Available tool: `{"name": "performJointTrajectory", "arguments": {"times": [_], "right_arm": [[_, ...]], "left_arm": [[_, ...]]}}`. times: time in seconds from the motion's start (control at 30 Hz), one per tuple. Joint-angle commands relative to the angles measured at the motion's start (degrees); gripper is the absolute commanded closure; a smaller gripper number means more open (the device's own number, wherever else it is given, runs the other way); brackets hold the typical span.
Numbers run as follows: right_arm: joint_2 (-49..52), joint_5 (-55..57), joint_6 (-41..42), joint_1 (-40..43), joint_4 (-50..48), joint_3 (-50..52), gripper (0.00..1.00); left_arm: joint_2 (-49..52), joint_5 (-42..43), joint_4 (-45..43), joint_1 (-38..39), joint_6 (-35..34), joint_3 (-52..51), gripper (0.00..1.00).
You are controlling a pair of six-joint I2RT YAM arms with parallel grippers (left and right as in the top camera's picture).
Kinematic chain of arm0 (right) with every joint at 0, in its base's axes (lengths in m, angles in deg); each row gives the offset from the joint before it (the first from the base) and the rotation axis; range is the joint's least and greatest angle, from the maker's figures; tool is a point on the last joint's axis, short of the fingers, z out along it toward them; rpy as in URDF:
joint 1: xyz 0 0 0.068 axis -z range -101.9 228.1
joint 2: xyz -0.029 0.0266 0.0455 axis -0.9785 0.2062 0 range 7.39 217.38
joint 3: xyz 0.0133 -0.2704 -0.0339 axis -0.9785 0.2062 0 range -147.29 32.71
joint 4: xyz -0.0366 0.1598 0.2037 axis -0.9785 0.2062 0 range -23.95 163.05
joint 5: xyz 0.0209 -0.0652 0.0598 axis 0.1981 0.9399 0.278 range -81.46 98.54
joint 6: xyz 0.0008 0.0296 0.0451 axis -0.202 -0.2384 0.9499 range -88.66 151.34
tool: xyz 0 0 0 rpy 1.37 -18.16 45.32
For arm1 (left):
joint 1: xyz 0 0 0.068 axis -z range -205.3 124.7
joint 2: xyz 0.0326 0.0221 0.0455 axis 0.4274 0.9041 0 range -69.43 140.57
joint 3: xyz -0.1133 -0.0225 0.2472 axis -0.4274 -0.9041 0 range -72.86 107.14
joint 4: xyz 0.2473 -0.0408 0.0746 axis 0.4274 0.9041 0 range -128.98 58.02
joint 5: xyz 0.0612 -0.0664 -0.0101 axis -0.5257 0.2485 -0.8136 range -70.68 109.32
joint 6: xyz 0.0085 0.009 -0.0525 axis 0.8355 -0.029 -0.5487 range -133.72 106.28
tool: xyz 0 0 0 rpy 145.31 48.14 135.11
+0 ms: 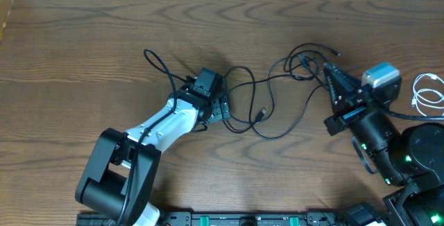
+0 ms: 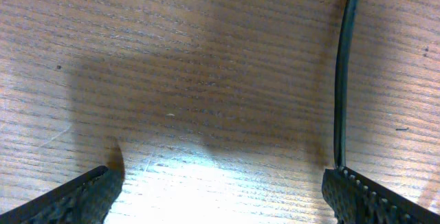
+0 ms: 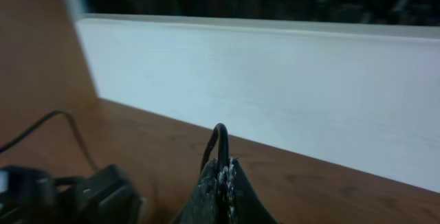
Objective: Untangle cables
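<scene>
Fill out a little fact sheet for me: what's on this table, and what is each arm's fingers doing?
Surface: wooden table
Left fingers: spread open, low over the table
Right fingers: shut on a loop of black cable
Black cable layout: loose loops across mid-table, between the two arms; one stretch runs right beside a left finger
White cable: looped by itself at the far right edge, untouched
Job status: cables not yet untangled

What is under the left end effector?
Under the left end effector, between its open fingers, lies bare wooden table; a black cable runs by one finger. Overhead, the end effector itself covers the rest below it.
</scene>
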Motion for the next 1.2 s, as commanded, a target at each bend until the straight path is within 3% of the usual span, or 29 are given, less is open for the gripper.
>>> {"name": "performJointTrajectory", "arguments": {"times": [0.0,0.2,0.53,0.77,1.17], "right_arm": [[-0.3,6.4,-1.2,0.4,0.1,-1.2,0.99],[-0.3,7.0,-0.5,0.4,2.9,-1.2,0.99],[2.6,6.4,7.8,0.4,11.4,-1.2,0.99],[5.9,0.3,7.8,0.4,11.8,-1.2,0.99],[6.0,-3.1,7.9,0.4,9.9,-1.2,0.99]], "left_arm": [[4.3,1.9,1.2,-0.4,-0.9,-4.1,0.01],[4.3,1.9,1.2,-0.4,-0.9,-4.1,0.01],[4.3,1.9,1.2,-0.4,-1.0,-4.1,0.0],[2.6,3.0,2.2,-0.5,1.7,-3.3,0.01],[-22.5,2.9,6.1,-0.6,2.1,-1.2,0.02]]}}
